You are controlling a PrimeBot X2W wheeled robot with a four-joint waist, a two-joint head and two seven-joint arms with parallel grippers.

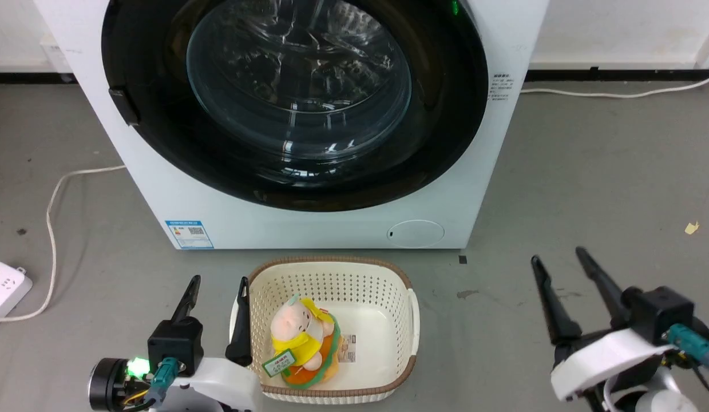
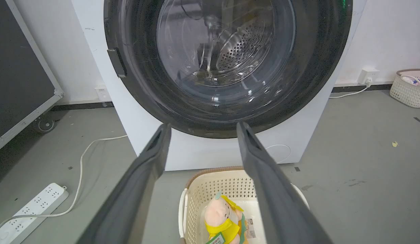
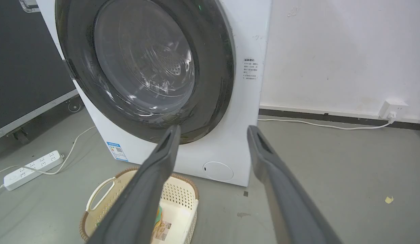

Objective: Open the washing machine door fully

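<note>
The washing machine (image 1: 159, 189) (image 2: 135, 115) (image 3: 245, 101) is a white box standing straight ahead on the grey floor. Its round glossy black washing machine door (image 1: 446, 114) (image 2: 318, 67) (image 3: 213, 67) lies flat against the front, with a small dark handle tab (image 1: 124, 106) (image 2: 117, 62) on its left rim. My left gripper (image 1: 218, 285) (image 2: 202, 126) is open at the lower left, beside a basket and well short of the door. My right gripper (image 1: 559, 256) (image 3: 212, 128) is open at the lower right above bare floor, nothing between its fingers.
A cream laundry basket (image 1: 397, 286) (image 2: 196, 189) (image 3: 182, 189) holding a plush toy (image 1: 300, 335) sits on the floor before the machine. A white power strip (image 1: 2, 289) (image 2: 30, 206) and its cable (image 1: 54, 200) lie at the left. A wheeled dark panel (image 2: 20, 67) stands left of the machine.
</note>
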